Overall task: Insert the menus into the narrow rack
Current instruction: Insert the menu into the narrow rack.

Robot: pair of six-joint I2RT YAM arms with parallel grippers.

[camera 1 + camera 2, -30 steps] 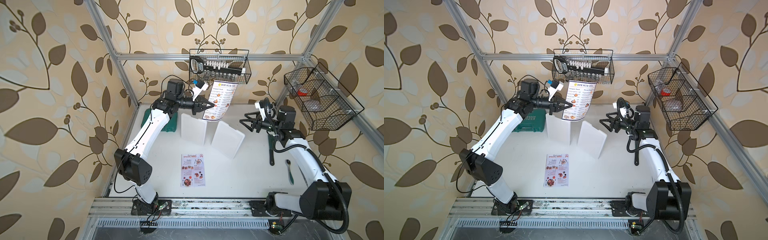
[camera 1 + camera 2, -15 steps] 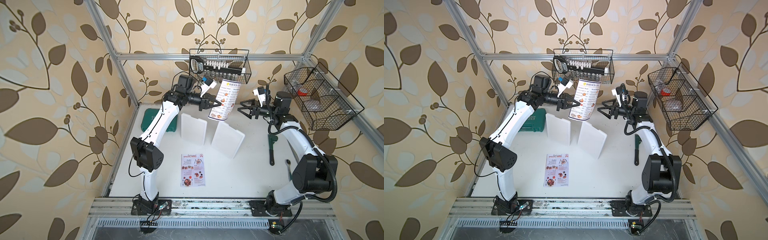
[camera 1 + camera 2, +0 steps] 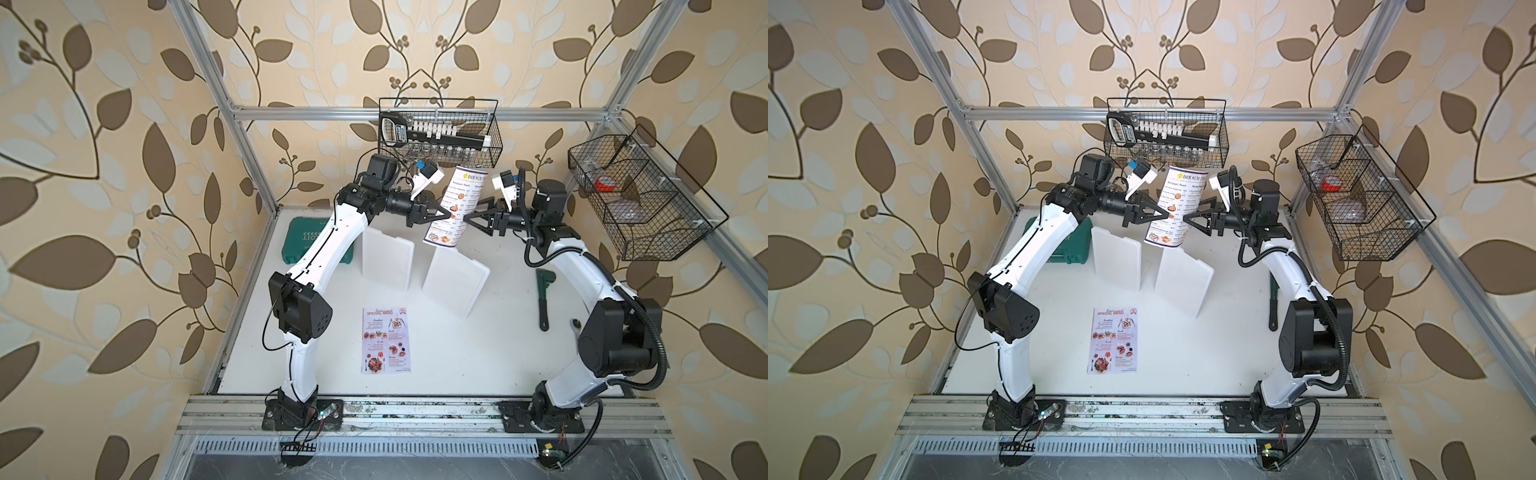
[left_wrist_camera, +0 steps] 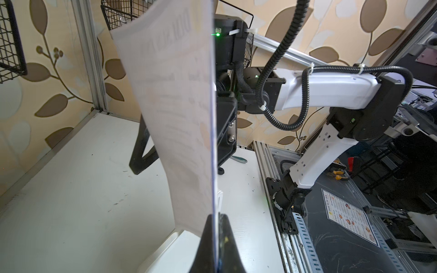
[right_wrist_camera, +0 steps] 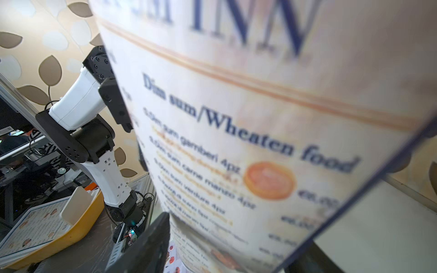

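Standing upright, the menu (image 3: 461, 195) is pinched in the left tool (image 3: 449, 215).

The Dim Sum Inn menu (image 3: 455, 208) (image 3: 1177, 208), a thin navy-bordered sheet with price lists and food photos, is held upright and slightly bowed in the air above the surface (image 3: 478, 353). One long edge is clamped between the left fingers (image 4: 205, 248). The opposite edge is straddled by the spread right fingers (image 4: 136, 165). Its title end is positioned just below the narrow wire rack (image 3: 440, 129) on the rear bar. The Special Menu (image 3: 385, 340), white-pink with a red title, is laid flat and face up near the front.
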